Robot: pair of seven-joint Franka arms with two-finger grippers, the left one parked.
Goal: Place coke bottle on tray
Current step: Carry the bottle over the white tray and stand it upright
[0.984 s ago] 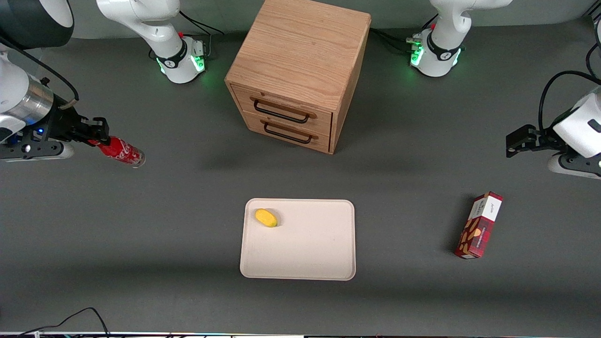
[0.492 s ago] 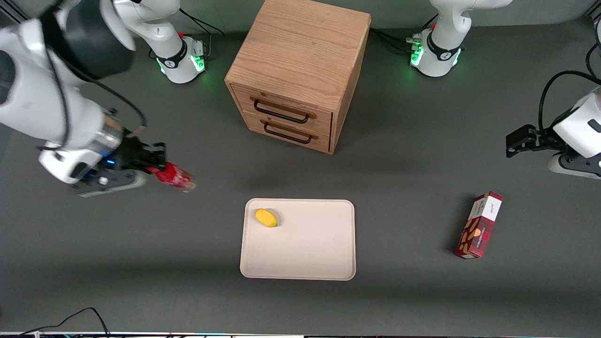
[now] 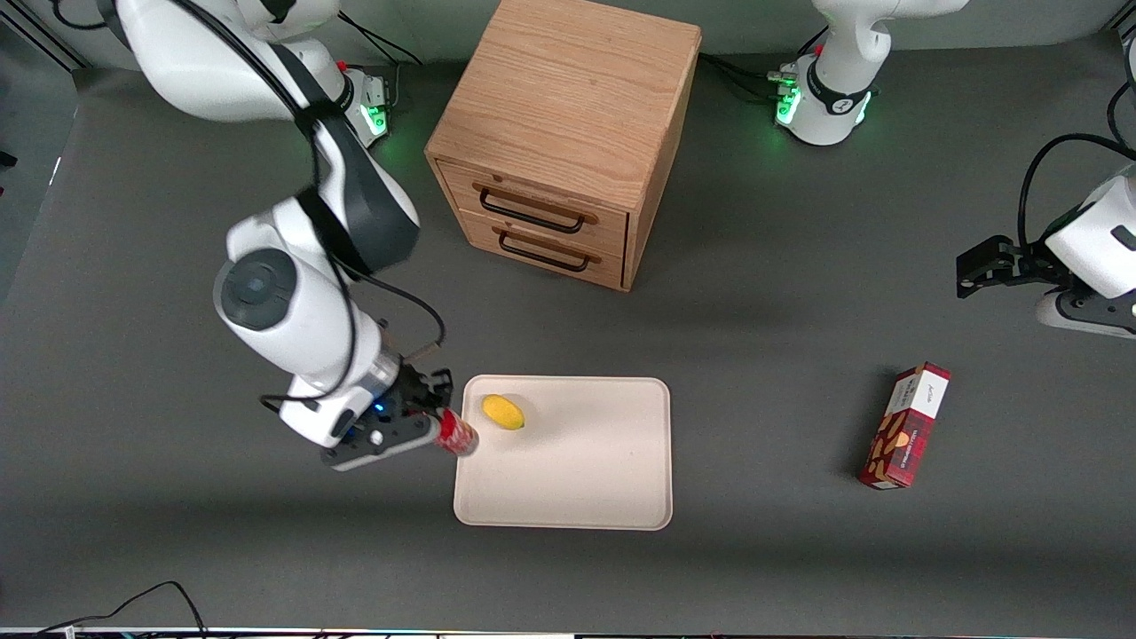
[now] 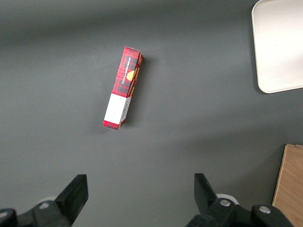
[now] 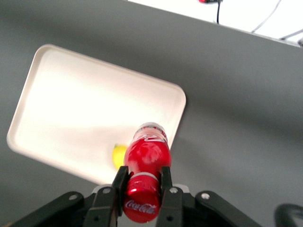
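"Coca-Cola" on coke bottle (image 5: 143, 201)

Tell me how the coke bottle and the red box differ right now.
The coke bottle is round and slim, while the red box is a larger rectangular carton. The coke bottle is held above the table in the tool, shut on it at the edge of the tray; the red box lies flat on the table toward the parked arm's end, with nothing touching it. Both are mostly red with white markings.

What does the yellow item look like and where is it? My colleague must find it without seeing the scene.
Start at the cream tray in front of the wooden cabinet. In its corner nearest the gripper, which holds the coke bottle, lies a small yellow oval object, the only yellow thing here.
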